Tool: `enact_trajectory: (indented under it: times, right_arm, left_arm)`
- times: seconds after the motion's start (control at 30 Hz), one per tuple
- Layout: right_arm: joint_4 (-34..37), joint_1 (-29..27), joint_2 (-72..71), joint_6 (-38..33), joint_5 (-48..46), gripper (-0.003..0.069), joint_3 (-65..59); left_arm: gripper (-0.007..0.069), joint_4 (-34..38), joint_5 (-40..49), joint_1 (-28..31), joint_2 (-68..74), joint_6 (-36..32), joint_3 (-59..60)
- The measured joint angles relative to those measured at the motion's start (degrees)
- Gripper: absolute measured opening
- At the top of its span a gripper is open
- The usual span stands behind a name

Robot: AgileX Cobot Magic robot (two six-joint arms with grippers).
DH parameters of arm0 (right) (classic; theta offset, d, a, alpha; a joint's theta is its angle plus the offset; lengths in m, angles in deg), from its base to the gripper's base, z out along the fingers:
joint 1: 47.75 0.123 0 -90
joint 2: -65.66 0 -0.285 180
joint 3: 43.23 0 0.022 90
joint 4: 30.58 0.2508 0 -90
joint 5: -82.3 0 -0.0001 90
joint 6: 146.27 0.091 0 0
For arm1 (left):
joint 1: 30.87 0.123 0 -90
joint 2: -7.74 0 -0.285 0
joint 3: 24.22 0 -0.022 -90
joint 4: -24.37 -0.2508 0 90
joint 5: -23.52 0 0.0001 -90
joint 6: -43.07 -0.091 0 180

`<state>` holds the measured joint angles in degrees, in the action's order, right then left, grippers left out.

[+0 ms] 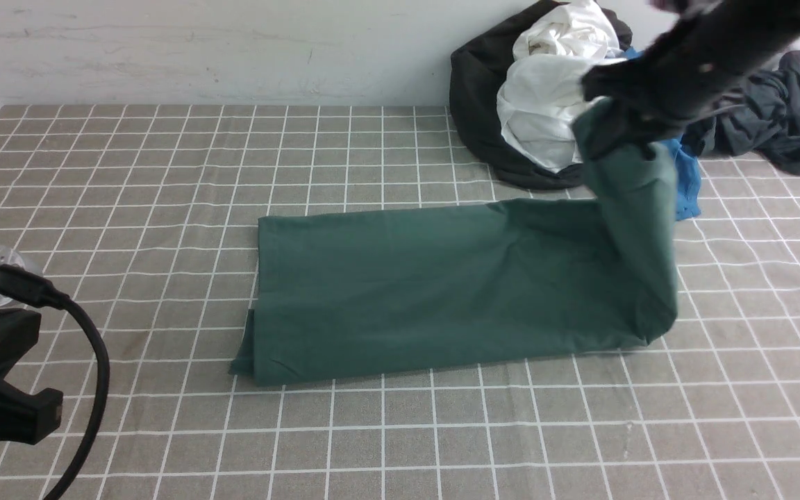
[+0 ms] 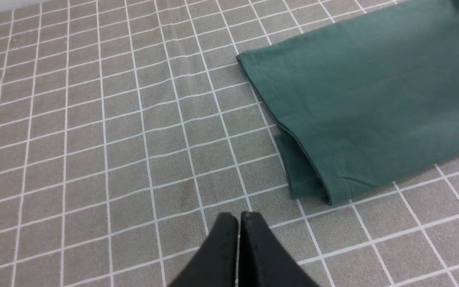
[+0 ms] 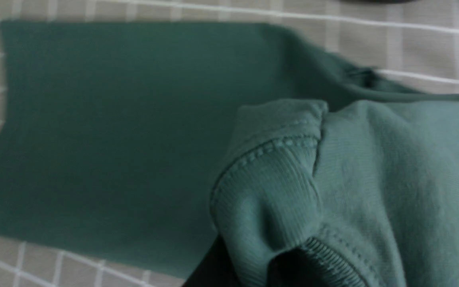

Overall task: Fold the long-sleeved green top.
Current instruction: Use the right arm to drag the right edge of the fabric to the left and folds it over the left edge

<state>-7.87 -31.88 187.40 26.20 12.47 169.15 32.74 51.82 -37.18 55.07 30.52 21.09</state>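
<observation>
My right gripper (image 1: 619, 128) clamps the green long-sleeved top (image 1: 442, 292) at its raised right end; my left gripper (image 2: 238, 223) sits closed, empty.

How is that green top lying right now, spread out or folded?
Partly folded: the green top lies as a narrow layered strip, while the right claw holds its ribbed end lifted, not yet laid over.

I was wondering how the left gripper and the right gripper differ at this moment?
The right gripper pinches the raised end of the green top; the left gripper holds nothing. The right gripper is up over the top; the left gripper hangs beside its flat end, above the tablecloth. Both are shut.
</observation>
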Motion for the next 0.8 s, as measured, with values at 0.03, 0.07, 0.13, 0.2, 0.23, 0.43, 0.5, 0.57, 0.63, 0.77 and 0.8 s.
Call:
enact_trajectory:
  times: [0.03,0.07,0.13,0.2,0.23,0.43,0.5,0.57,0.63,0.77,0.8]
  right_arm:
    - [0.89,1.70,0.50,-0.43,1.22,0.0003,0.00]
    - [1.84,5.49,1.58,-0.99,3.13,0.0003,0.00]
    - [2.64,8.94,3.12,-1.34,6.57,0.0003,0.00]
    - [3.94,13.20,5.76,-1.39,10.52,0.0003,0.00]
    - [4.76,15.34,7.49,-1.39,12.52,0.0003,0.00]
    - [8.98,20.36,13.61,-1.39,21.01,0.0007,0.00]
    - [10.96,20.85,14.81,-1.39,24.52,0.0026,0.00]
    - [12.23,20.96,15.14,-1.60,27.22,0.0069,0.00]
    - [12.75,20.97,15.14,-2.23,28.58,0.0115,0.00]
    - [13.12,20.60,15.14,-4.49,29.02,0.0239,1.52]
    - [12.63,20.18,15.14,-5.39,27.50,0.0293,3.04]
  left_arm:
    - [-0.0008,0.00,0.00,0.00,0.00,0.00,0.00]
    - [-0.0008,0.00,0.00,0.00,0.00,0.00,0.00]
    - [-0.0008,0.00,0.00,0.00,0.00,0.00,0.00]
    - [-0.0008,0.05,0.00,0.00,0.00,0.00,0.00]
    - [-0.0008,0.05,0.00,0.00,0.00,0.00,0.00]
    - [-0.0008,0.05,0.00,0.00,0.00,0.00,0.00]
    - [-0.0008,0.05,0.00,0.00,0.00,0.00,0.00]
    - [-0.0008,0.05,0.00,0.00,0.00,0.00,0.00]
    - [-0.0008,0.05,0.00,0.00,0.00,0.00,0.00]
    - [-0.0008,0.05,0.00,0.00,0.00,0.00,0.00]
    - [-0.0008,0.28,0.00,0.00,0.00,0.00,0.00]
